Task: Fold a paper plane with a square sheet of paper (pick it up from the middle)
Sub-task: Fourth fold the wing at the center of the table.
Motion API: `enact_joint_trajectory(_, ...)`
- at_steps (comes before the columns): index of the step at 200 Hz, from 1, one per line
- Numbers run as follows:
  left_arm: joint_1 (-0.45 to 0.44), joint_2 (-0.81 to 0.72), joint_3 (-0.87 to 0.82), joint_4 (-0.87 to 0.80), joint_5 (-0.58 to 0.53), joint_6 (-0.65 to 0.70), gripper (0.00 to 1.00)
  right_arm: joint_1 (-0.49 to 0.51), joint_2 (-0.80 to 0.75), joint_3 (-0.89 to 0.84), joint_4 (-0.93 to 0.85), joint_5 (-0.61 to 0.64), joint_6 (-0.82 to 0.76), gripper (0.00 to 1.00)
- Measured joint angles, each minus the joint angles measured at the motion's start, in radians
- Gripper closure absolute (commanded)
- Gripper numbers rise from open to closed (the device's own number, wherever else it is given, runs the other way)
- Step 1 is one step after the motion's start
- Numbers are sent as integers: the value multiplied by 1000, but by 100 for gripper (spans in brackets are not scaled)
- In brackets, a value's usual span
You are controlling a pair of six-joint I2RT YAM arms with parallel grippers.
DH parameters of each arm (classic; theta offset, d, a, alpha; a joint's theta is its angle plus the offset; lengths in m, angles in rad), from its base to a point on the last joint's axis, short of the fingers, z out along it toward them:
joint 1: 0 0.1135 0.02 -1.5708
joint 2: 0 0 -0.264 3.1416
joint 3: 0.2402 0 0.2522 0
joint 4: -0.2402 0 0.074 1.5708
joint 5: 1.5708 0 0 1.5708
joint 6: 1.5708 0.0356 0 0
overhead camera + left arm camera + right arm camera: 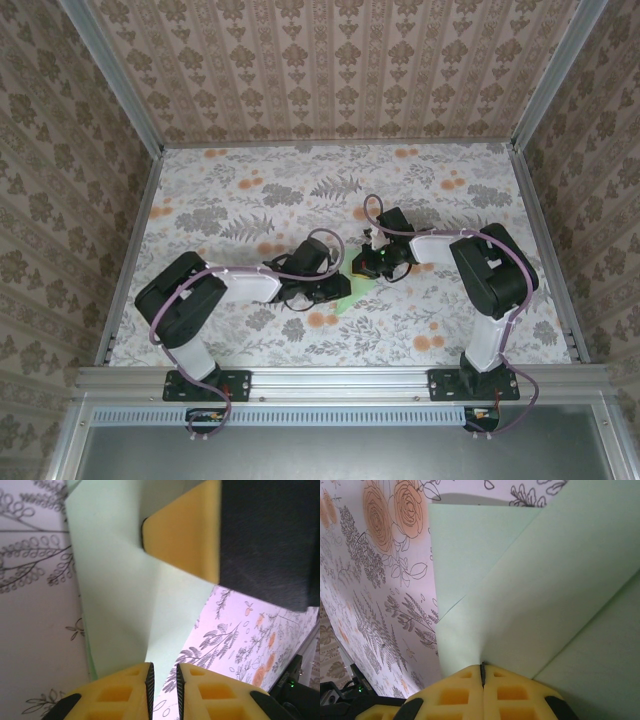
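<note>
Two hands meet on the sheet (485, 580) at the middle of the bench (250, 200). Your right hand (482, 667) is pinched shut on a fold. Your left hand (163, 669) is a crack apart at the edge, and I can't see a grip there. It looks mid-fold; next you'll want that crease pressed flat.

The square sheet of paper (352, 293) is mostly hidden under the left gripper (338, 290) and the right gripper (365, 272); its folds are too small to tell.
</note>
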Motion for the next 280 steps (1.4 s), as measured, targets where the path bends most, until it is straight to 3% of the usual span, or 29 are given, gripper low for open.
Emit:
enact_joint_trajectory(60,-7,10,-11,10,-4,-26,79,0,4,6,-8,-1,0,100)
enact_joint_trajectory(121,-42,-72,-41,-26,-14,-40,79,0,5,9,-12,-2,0,100)
enact_joint_trajectory(280,-56,-53,-71,-16,-20,-93,82,-3,13,13,-16,-16,0,100)
